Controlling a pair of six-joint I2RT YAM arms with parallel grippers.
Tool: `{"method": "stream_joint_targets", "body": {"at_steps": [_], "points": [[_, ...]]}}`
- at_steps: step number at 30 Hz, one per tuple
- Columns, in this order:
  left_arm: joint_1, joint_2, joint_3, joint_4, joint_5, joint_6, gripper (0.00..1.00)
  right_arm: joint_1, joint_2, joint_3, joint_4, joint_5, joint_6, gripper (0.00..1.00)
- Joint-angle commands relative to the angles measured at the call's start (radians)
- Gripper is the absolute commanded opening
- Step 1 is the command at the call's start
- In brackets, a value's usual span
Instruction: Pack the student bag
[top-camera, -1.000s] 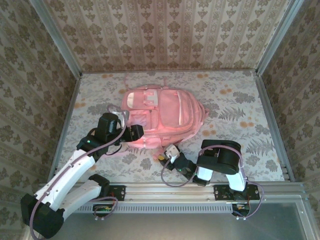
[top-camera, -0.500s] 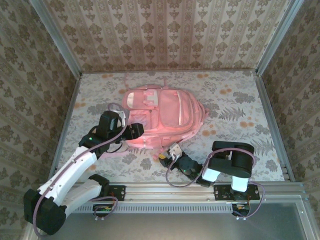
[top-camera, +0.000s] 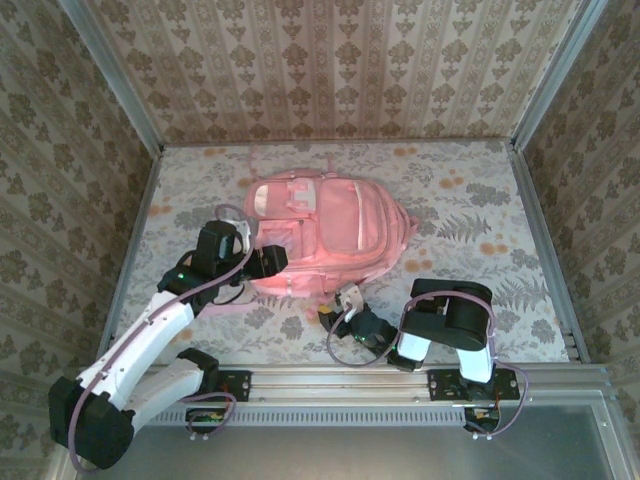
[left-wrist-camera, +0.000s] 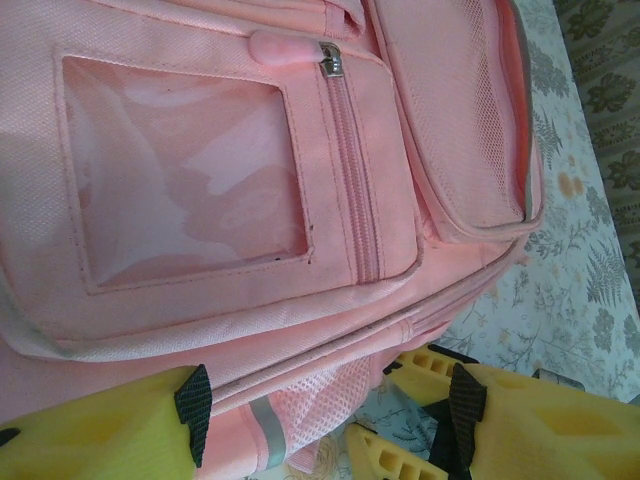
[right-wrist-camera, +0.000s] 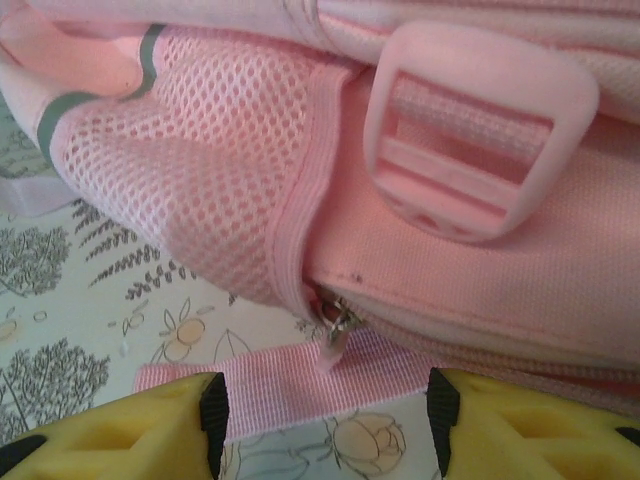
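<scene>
Between right jaws: strap (right-wrist-camera: 320, 388) of student bag (right-wrist-camera: 200, 170); zipper pull (right-wrist-camera: 338, 325) just beyond.

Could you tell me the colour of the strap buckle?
The buckle is pale pink; right wrist view.

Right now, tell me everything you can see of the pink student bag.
The student bag is a large soft pink fabric backpack lying flat, front up, on the floral table. It has a clear window pocket, a zip with a pink zip pull, a mesh side pocket beside a grey stripe, a pink plastic buckle and a webbing strap trailing off it. The left gripper stands open over its near edge, the right gripper open around the strap; contact is unclear.
</scene>
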Motion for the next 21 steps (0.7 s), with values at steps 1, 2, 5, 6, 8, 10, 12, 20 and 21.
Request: {"method": "stream_joint_targets", "body": {"at_steps": [1, 2, 5, 6, 8, 10, 12, 20, 21], "points": [[0.011, 0.001, -0.008, 0.022, 0.02, -0.014, 0.67, -0.006, 0.015, 0.027, 0.015, -0.025, 0.023, 0.57], [0.01, 0.001, -0.007, 0.022, 0.022, -0.015, 0.67, -0.008, 0.019, 0.03, 0.014, -0.028, 0.023, 0.57], [0.01, 0.001, -0.006, 0.02, 0.024, -0.015, 0.67, -0.02, 0.031, 0.037, 0.015, -0.031, 0.032, 0.56], [0.011, 0.002, -0.004, 0.018, 0.025, -0.016, 0.67, -0.026, 0.036, 0.038, 0.014, -0.034, 0.035, 0.56], [0.011, 0.002, -0.003, 0.018, 0.027, -0.017, 0.67, -0.036, 0.044, 0.042, 0.013, -0.04, 0.041, 0.56], [0.012, 0.001, -0.001, 0.015, 0.029, -0.017, 0.67, -0.047, 0.057, 0.046, 0.015, -0.05, 0.049, 0.56], [0.011, 0.001, -0.001, 0.015, 0.029, -0.017, 0.67, -0.057, 0.069, 0.054, 0.014, -0.061, 0.052, 0.55], [0.014, 0.006, -0.004, 0.014, 0.026, -0.014, 0.67, -0.098, 0.106, 0.101, 0.014, -0.106, 0.052, 0.52], [0.013, 0.007, -0.006, 0.014, 0.026, -0.014, 0.67, -0.104, 0.109, 0.103, 0.014, -0.107, 0.052, 0.51]]}}
